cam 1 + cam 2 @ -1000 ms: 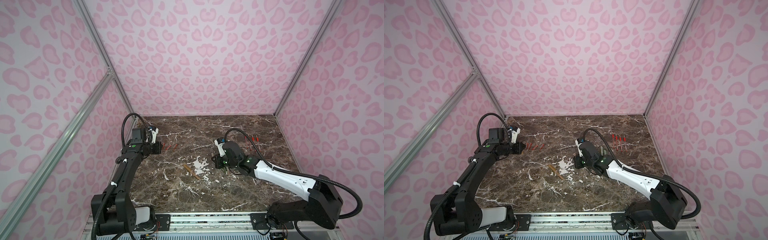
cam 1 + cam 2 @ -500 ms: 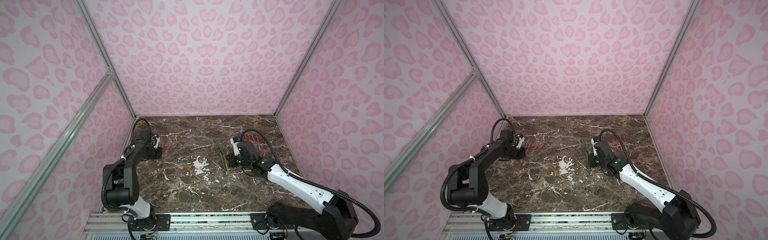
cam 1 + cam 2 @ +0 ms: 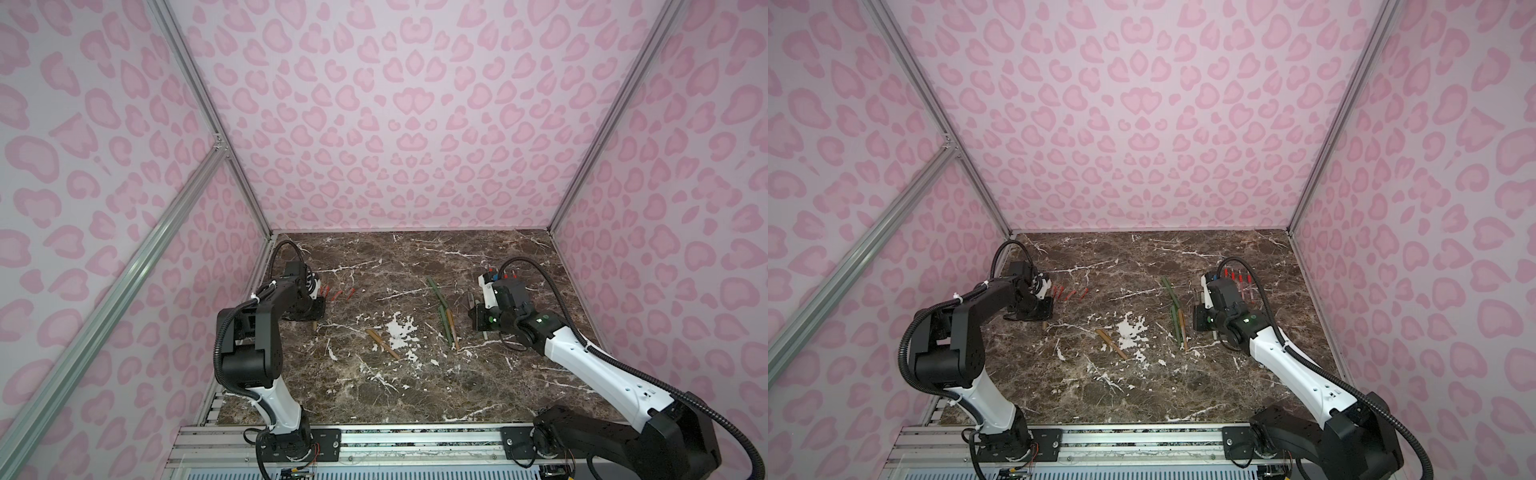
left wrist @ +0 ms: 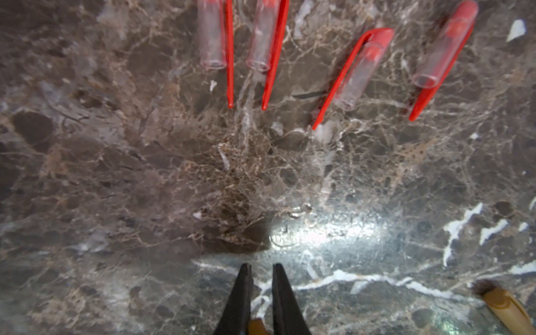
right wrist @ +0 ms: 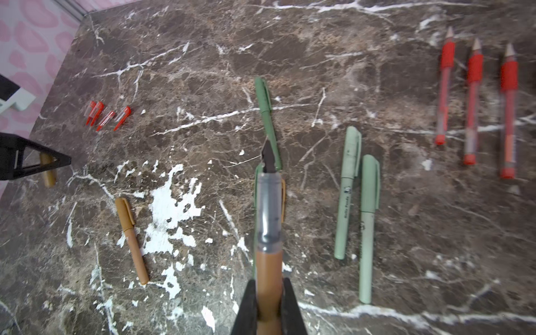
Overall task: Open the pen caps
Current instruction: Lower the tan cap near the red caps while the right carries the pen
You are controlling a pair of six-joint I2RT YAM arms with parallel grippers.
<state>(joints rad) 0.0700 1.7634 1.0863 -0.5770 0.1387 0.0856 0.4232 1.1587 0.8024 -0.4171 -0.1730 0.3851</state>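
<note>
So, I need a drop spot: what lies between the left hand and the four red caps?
Bare marble table only, per the left wrist view, from left hand to red caps.

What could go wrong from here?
The right gripper holds an uncapped tan pen, nib bare: setting it down might smear ink on the table or nudge the pale green pens nearby. The left gripper pinches the tan cap near its end; it may slip and roll toward the red caps.
</note>
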